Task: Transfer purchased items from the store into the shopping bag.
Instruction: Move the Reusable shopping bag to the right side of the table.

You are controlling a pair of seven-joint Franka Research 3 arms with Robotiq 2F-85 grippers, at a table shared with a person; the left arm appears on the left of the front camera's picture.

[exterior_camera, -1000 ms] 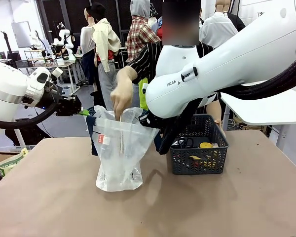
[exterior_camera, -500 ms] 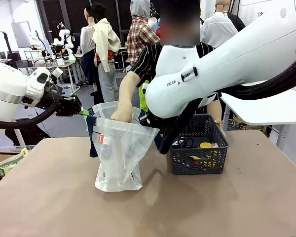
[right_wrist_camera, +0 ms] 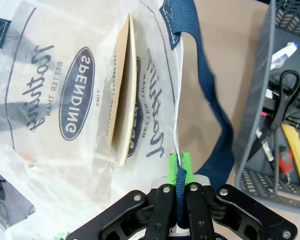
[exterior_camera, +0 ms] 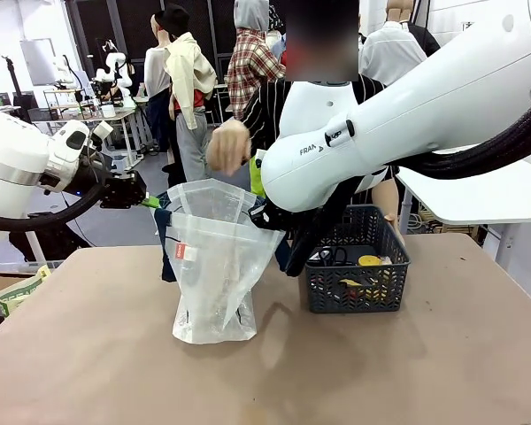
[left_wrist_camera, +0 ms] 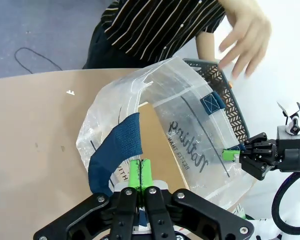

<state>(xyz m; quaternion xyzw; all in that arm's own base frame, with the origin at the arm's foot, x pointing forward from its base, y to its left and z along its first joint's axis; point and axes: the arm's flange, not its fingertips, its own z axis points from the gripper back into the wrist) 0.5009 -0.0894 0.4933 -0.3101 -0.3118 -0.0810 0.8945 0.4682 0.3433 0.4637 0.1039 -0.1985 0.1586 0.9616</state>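
**Shopping bag** [exterior_camera: 217, 266], upright on the table [exterior_camera: 425, 372]: thin, slack, light film, best taken by its navy strap handles [right_wrist_camera: 210, 125]. Grey mesh basket [exterior_camera: 354, 274], just beside the bag, holds purchased items [exterior_camera: 369, 262]. Left gripper [left_wrist_camera: 140, 172] and right gripper [right_wrist_camera: 179, 164] each pinch a handle at opposite sides of the bag's mouth. The person's hand [exterior_camera: 227, 146] is above the mouth, fingers spread, empty. A flat tan card [right_wrist_camera: 122, 90] lies inside the bag and is probably stiff and light.

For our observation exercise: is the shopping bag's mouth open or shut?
Open. The left end effector and right end effector each pinch one side of the shopping bag, spreading its rim; a flat tan item sits inside.
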